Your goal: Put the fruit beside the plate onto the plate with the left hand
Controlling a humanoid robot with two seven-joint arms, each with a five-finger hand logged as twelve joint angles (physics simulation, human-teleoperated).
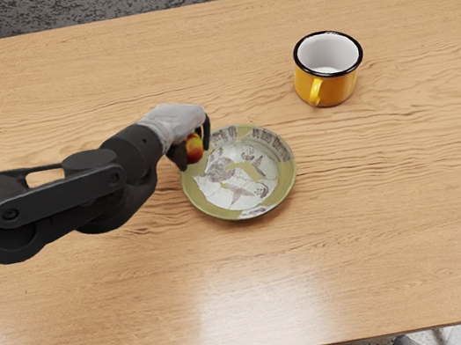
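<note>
The small round fruit, red and yellow with a smooth skin point(195, 147), is at the left edge of the round ceramic plate with an olive-green rim and a pale painted picture point(285, 163). It sits about over the rim, on the side away from the mug. The pale grey left hand with dark fingers point(176, 128) comes from the left of the plate, and its fingers are curled around the fruit, one on each side, so the fruit shows only between them. I cannot tell if the fruit is lifted or touches the rim.

I judge the fruit to be light and quite firm, but its skin is probably slippery and it will roll if released on the sloped rim. A hold across its widest part, with fingers opposite each other, seems best. It should be let go low over the flat middle of the plate.

The yellow enamel mug with a dark rim point(329, 70) stands well apart, up and right of the plate, on the light wooden table point(360, 248). The right hand is not visible.
</note>
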